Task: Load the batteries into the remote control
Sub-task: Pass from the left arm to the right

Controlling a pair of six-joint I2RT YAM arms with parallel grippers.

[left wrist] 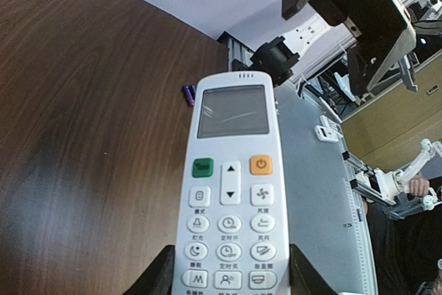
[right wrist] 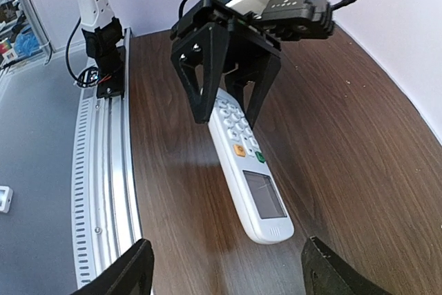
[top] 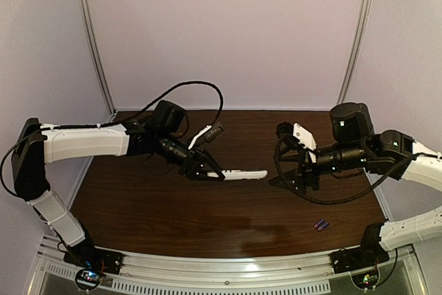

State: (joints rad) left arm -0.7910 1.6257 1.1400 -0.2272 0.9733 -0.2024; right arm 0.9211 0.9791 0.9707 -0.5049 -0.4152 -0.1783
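Barely begun: left fingers [left wrist: 160,278] clamp the remote control [left wrist: 231,191], right fingers [right wrist: 131,269] stand apart and empty, batteries [top: 321,224] lie unloaded on the surface [top: 173,219].

Remote control [top: 242,175]: one, at frame centre. Batteries [top: 321,224]: two, side by side, lower right of frame. Grippers: two, left gripper [top: 209,170] and right gripper [top: 290,181]. Desk [top: 173,219]: one.

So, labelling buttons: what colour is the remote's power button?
Orange; the power button on the remote control shows best in the left wrist view.
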